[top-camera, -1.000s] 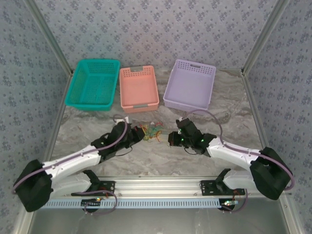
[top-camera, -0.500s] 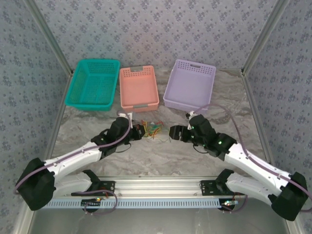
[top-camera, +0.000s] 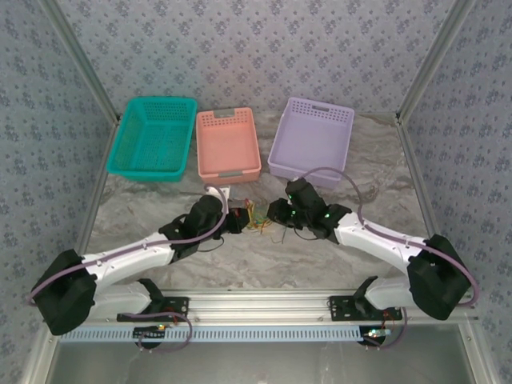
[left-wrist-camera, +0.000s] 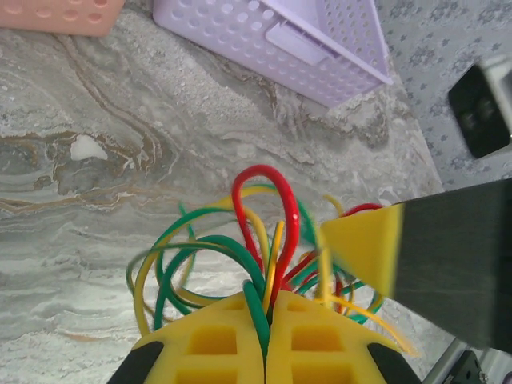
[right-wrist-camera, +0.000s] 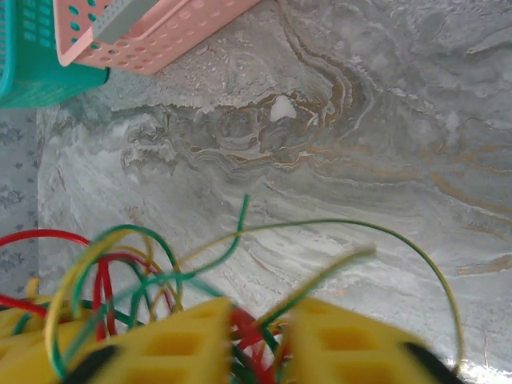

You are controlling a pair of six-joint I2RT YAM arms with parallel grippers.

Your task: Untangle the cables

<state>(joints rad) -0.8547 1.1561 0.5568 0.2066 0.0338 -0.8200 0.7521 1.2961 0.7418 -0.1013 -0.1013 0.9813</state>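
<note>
1. Left gripper [left-wrist-camera: 266, 352]: fingers shut flat together. They pinch a green and a red strand of the cables [left-wrist-camera: 240, 240] at the near end of the bundle, and the loops fan out past the tips.
2. Right gripper [right-wrist-camera: 260, 340]: fingers close together, with red and green strands in the narrow gap. The view is blurred, so I can't tell whether it clamps them or only straddles them.
3. Cables: one small knot of green, yellow and red loops between the two grippers, over the middle of the table [right-wrist-camera: 384, 120]. It is lifted off the table. It sits on the near side of the pink basket [top-camera: 228, 144] and purple basket [top-camera: 310, 138], outside both.
4. Step, as I judge it: left anchors the bundle and right draws one strand out.
5. To do it well, right should close on a single strand. The gap holds at least two colours, so a re-grip is probably needed.
6. Best target looks like the long loop [right-wrist-camera: 436, 272] arcing out clear of the knot, taken near a free end.
7. Pull slowly, away from the left gripper and along the strand's own line. The wires are limp, and a fast pull will likely cinch the loops.
8. Left needs a firm, fixed hold, or the whole bundle drags along.
9. Risk: the two grippers are near each other, so the fingers could knock together. Widen the spacing before pulling.
</note>
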